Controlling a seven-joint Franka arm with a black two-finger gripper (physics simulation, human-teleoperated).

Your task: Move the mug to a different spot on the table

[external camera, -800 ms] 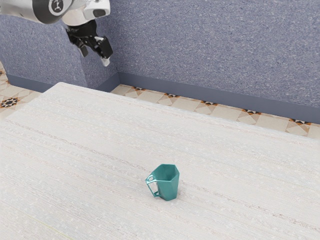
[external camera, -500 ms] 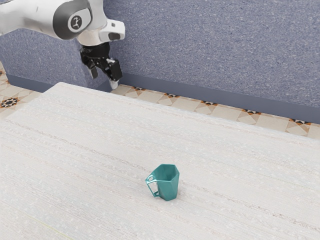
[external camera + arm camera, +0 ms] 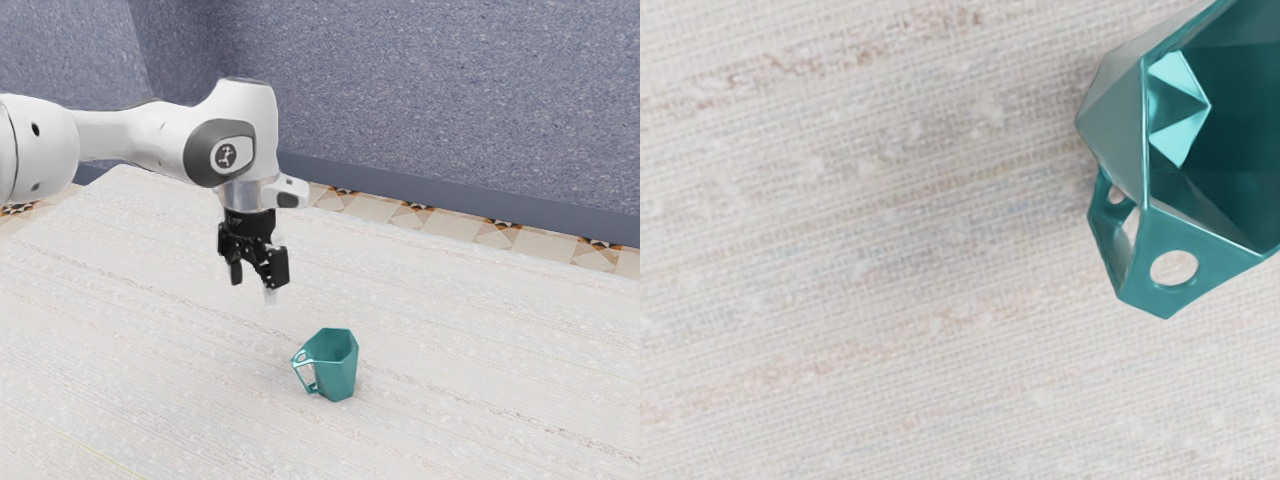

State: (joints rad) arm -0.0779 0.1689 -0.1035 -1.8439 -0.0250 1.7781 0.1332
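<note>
Approach stage: black two-finger end effector [image 3: 256, 282], fingers apart and empty, hovers near the faceted teal mug [image 3: 333, 365], ungrasped on the pale tabletop [image 3: 480, 330]; grasp, transfer and release remain

Nothing legible; the arm's joint cap [image 3: 222, 154] bears an unclear mark.

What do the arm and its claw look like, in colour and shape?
The arm is white, with thick rounded links. A round grey cap on its joint bears a small white mark. The claw is black and boxy, with two short fingers.
</note>
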